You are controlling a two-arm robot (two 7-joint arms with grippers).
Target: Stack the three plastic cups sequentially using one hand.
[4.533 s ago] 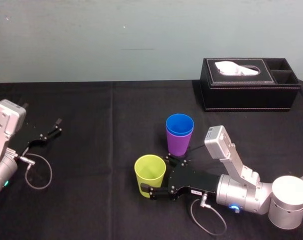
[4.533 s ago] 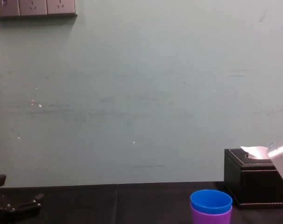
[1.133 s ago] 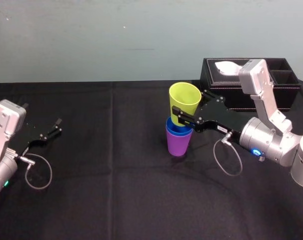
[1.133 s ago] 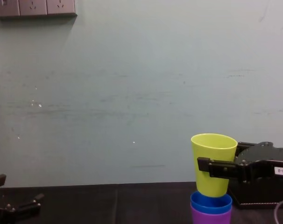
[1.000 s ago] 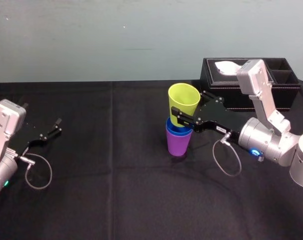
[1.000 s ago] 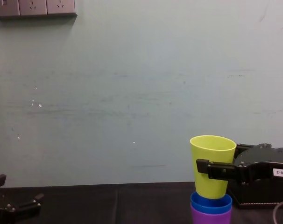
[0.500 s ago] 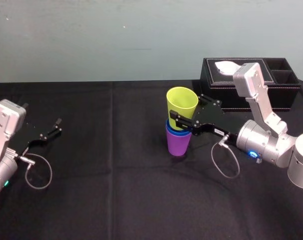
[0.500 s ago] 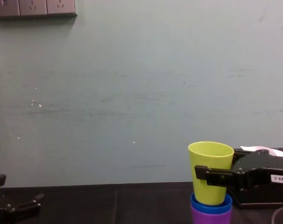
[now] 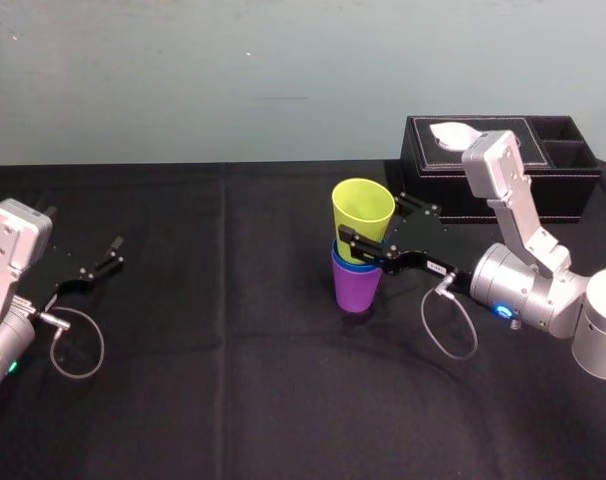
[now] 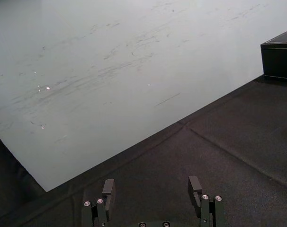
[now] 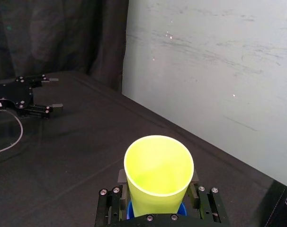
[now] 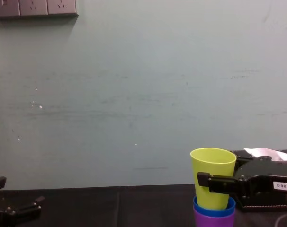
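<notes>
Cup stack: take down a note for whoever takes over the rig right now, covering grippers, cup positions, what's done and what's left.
Right gripper: shut on the yellow-green cup.
Left gripper: open, parked above the table at the left.
Cups: blue cup nested in the purple cup, which stands mid-table; the yellow-green cup's base is inside the blue cup.
Done: blue in purple.
Left: probably lower the yellow-green cup until seated, release, withdraw.
</notes>
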